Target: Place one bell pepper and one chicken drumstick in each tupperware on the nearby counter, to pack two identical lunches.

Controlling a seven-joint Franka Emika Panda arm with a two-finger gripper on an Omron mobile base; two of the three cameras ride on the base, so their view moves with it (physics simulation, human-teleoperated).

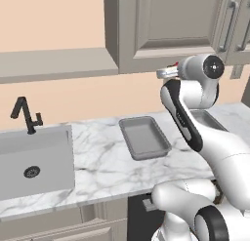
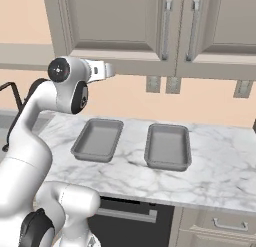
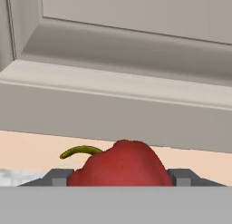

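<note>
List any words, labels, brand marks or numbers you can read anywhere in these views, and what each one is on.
None: no readable text in any view.
The two trays, the counter, the cabinet doors, the dishwasher front and the red pepper between the gripper fingers are all unmarked.
</note>
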